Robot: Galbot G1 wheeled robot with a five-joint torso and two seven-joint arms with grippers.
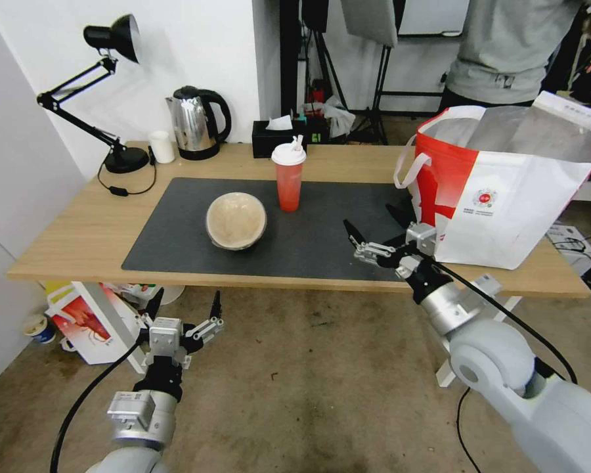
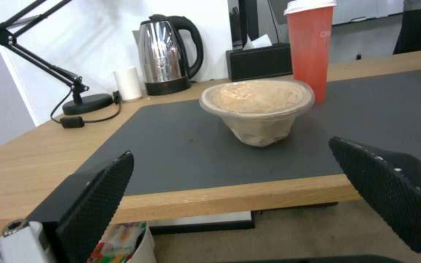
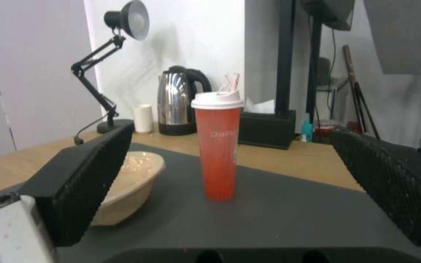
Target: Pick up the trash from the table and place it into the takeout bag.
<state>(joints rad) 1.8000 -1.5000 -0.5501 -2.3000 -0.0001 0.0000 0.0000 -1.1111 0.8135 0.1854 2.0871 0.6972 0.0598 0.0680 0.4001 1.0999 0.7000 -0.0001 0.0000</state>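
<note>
On the table's (image 1: 79, 243) dark grey mat (image 1: 177, 249) a beige round bowl (image 1: 236, 220) stands upright, and a red drink cup (image 1: 289, 177) with a white lid stands upright just behind it to the right. The takeout bag (image 1: 505, 197) stands open at the table's right end, foil lining showing. My right gripper (image 1: 372, 225) hovers open and empty over the mat's right part, beside the bag, facing the cup (image 3: 217, 146) and bowl (image 3: 132, 182). My left gripper (image 1: 186, 299) hangs open in front of the table's front edge, facing the bowl (image 2: 257, 106) and cup (image 2: 310, 47).
Along the back edge stand a black desk lamp (image 1: 111, 98), a small white cup (image 1: 161, 146), a steel kettle (image 1: 197, 121) and a black tissue box (image 1: 279, 138). A smaller red-and-white bag (image 1: 88, 322) sits on the floor under the table's left end.
</note>
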